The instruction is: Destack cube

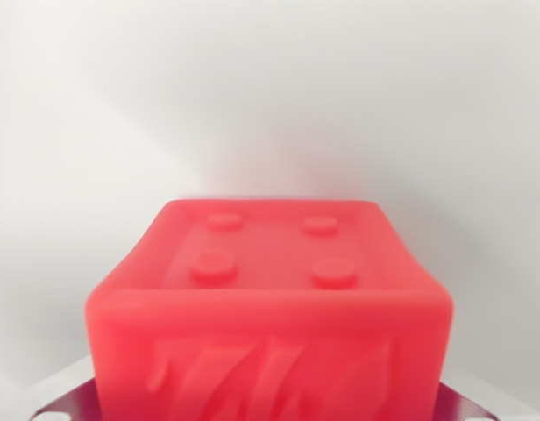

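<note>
A red cube [268, 298] fills the lower half of the wrist view, very close to the camera. Its top face carries four round studs, and its near face has raised slanted marks. Purple-grey metal parts of my gripper [268, 412] show at the bottom corners, one on the wrist view's left [64, 399] and one on the right [470, 405]. The cube sits between them and hides the fingertips. It looks gripped, with nothing visible under it. No second cube is in view.
Behind the cube there is only a blurred white surface, with a soft shadow above the cube's far edge.
</note>
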{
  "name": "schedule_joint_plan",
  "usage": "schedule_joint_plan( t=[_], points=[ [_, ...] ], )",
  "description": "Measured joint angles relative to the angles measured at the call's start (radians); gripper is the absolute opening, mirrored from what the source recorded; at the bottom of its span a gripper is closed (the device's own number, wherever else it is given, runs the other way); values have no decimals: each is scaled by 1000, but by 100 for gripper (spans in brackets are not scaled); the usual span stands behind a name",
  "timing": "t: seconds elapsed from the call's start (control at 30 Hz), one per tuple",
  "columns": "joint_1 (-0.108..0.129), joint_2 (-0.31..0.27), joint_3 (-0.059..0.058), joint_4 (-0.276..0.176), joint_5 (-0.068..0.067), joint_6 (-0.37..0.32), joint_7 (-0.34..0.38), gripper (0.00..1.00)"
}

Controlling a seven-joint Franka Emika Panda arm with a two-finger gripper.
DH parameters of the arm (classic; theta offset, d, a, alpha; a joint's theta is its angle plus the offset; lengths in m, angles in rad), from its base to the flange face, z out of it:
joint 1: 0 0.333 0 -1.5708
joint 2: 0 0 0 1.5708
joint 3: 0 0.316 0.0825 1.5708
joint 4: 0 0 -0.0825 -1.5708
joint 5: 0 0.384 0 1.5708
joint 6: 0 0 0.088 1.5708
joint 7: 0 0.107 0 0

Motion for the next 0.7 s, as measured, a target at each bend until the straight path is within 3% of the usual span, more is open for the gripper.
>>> schedule_joint_plan(
  t=[0.4, 0.43, 0.7],
  points=[
    [3, 18, -4, 6, 0, 12, 0, 0],
    [3, 18, -4, 6, 0, 12, 0, 100],
    [4, 18, -4, 7, 0, 12, 0, 100]
  ],
)
